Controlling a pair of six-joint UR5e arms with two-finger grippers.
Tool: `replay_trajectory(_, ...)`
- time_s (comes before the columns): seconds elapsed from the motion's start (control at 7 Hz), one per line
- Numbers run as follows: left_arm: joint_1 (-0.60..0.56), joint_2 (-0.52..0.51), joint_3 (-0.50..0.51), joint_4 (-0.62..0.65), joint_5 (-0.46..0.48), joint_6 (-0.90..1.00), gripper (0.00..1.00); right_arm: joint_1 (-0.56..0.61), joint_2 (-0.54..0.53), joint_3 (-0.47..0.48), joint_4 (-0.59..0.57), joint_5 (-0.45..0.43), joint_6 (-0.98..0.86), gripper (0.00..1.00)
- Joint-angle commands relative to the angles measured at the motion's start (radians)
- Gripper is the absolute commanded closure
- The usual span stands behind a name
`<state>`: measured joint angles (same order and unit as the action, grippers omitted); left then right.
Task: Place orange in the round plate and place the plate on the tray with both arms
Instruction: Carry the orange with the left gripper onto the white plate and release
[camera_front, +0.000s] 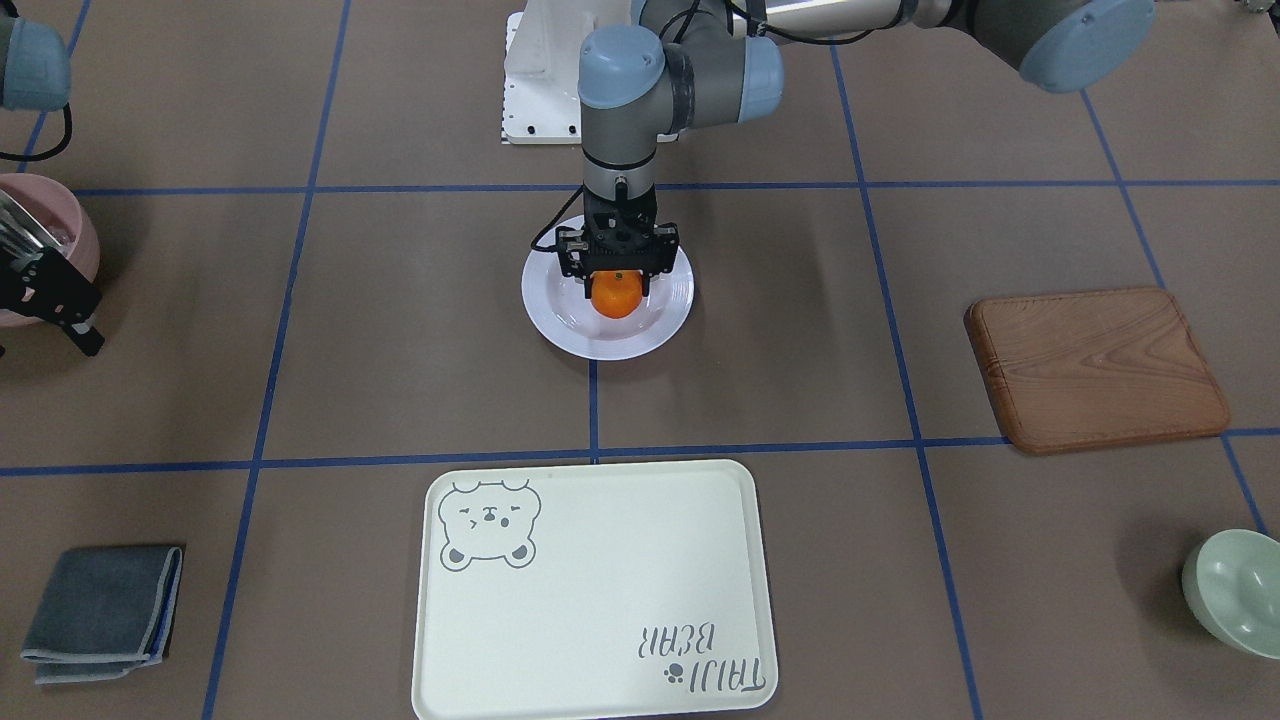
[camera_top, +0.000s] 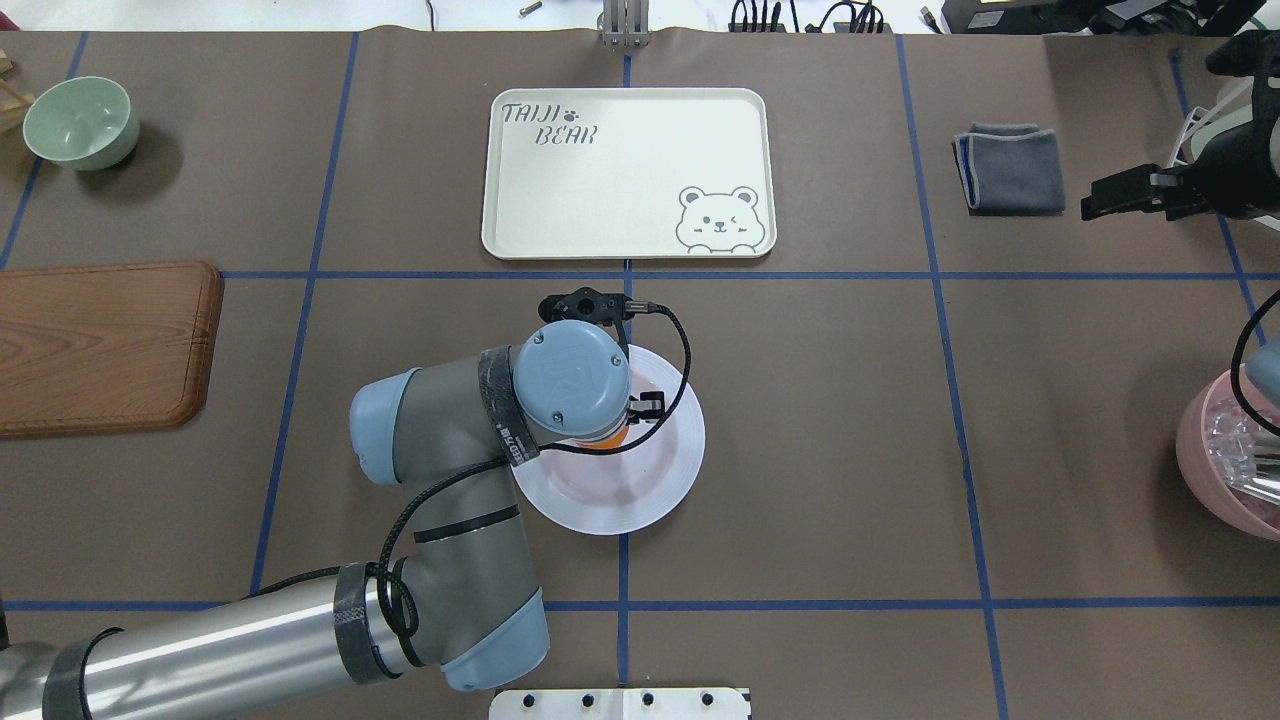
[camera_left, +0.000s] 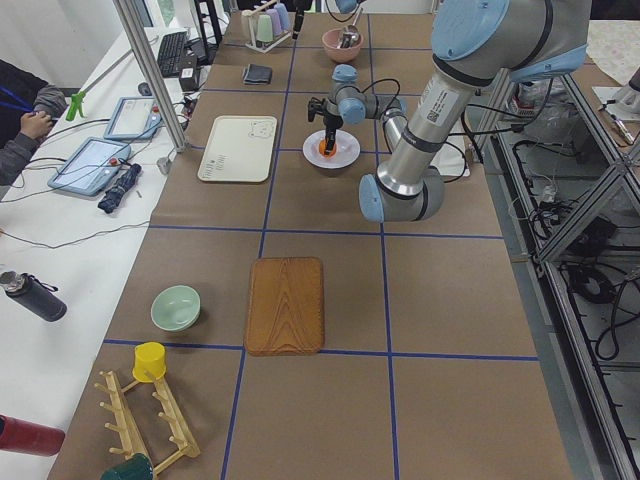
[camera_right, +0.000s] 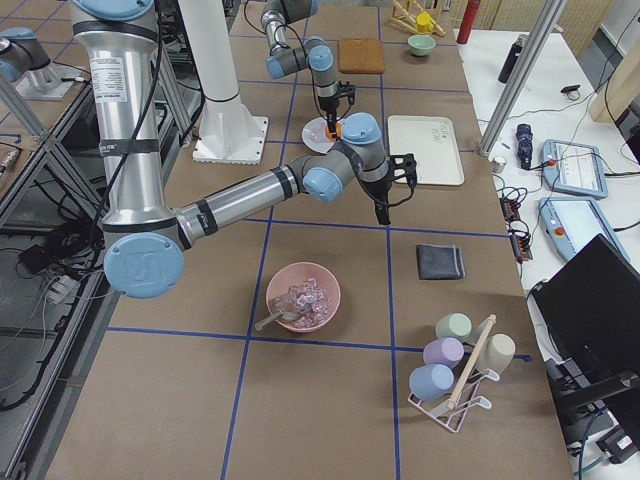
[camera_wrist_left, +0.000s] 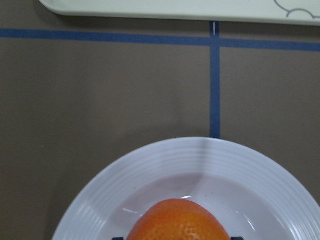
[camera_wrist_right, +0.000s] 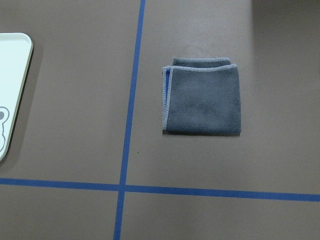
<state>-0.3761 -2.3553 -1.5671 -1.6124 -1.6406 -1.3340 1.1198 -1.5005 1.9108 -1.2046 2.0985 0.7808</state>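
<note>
The orange (camera_front: 615, 296) rests low in the sunken centre of the round plate (camera_front: 560, 325), mid-table. My left gripper (camera_front: 616, 286) points straight down over it, opening around the orange, with a fingertip on each side. The left wrist view shows the orange (camera_wrist_left: 177, 222) at the bottom edge over the ridged plate (camera_wrist_left: 200, 160). From overhead the left wrist hides most of the orange (camera_top: 612, 440). The tray (camera_front: 600, 600) lies bare, one grid square beyond the plate. My right gripper (camera_top: 1095, 207) hovers open and holds nothing, far off at the table's right side.
A brown wooden board (camera_front: 1095, 370) and a pale green bowl (camera_front: 1235, 590) lie on the left arm's side. A folded grey cloth (camera_front: 105, 612) and a pink bowl (camera_front: 45, 225) sit near the right arm. Blue tape lines grid the brown table.
</note>
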Motion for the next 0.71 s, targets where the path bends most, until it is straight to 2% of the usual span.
replay_trajectory(0.0,0.010,-0.004,0.009,-0.001,0.022,-0.005,0.02,-0.003,0.000,0.001,-0.001,0.000,0.000,0.00)
replay_trajectory(0.14,0.008,-0.002,-0.002,-0.004,0.047,-0.020,0.02,-0.005,0.009,0.001,-0.001,0.000,0.008,0.00)
replay_trajectory(0.29,0.003,0.004,-0.067,0.000,0.041,-0.008,0.02,-0.009,0.025,0.002,0.000,0.002,0.073,0.00)
replay_trajectory(0.43,-0.057,0.031,-0.127,0.009,0.015,0.045,0.02,-0.030,0.037,0.005,0.057,0.002,0.183,0.00)
replay_trajectory(0.57,-0.170,0.094,-0.166,0.011,-0.118,0.164,0.02,-0.055,0.036,0.002,0.129,0.000,0.272,0.00)
